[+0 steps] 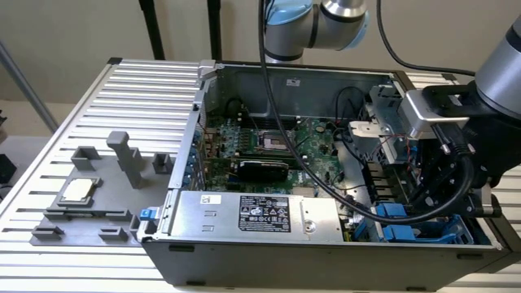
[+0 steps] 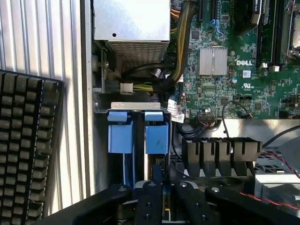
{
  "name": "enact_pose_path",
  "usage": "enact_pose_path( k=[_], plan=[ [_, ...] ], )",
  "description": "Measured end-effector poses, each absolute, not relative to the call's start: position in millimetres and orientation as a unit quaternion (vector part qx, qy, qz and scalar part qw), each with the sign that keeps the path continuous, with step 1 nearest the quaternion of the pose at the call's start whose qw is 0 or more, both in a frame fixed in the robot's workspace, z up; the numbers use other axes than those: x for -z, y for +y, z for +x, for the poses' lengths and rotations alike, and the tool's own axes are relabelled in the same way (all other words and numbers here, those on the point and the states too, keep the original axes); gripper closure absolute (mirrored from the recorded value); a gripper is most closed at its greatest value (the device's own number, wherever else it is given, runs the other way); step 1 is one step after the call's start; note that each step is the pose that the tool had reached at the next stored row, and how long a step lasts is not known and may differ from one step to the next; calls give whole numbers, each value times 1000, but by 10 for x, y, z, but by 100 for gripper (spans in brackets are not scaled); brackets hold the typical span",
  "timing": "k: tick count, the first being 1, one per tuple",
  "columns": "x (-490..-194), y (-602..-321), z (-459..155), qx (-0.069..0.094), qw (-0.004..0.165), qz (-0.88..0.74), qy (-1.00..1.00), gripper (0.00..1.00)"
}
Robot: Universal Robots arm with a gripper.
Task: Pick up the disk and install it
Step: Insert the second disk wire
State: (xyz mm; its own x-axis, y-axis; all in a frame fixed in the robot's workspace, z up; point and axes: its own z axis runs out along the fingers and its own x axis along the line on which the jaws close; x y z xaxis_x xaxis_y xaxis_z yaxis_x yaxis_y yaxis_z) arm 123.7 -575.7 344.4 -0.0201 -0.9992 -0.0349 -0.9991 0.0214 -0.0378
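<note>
Gripper [image 2: 161,197] is inside the open PC case [image 1: 175,183], low at the drive bays [image 2: 136,108] on the exterior view's right, fingers [image 2: 149,201] clenched close together on the disk [image 2: 157,164]. Disk stands on edge in the bay slot, mostly hidden; only a thin dark edge w/ blue carrier rail and blue end tab [image 2: 156,132] shows. Label not visible. Second blue tab [image 2: 121,132] just beside it. Motherboard [image 2: 234,61] and silver PSU box [image 1: 252,213] nearby.
</note>
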Motion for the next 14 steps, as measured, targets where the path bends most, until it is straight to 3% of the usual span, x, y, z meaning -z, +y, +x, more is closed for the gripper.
enact_pose_path(
  k=[14],
  plan=[
    [-3418,-5754,1249,2,26,-699,714,84]
  ],
)
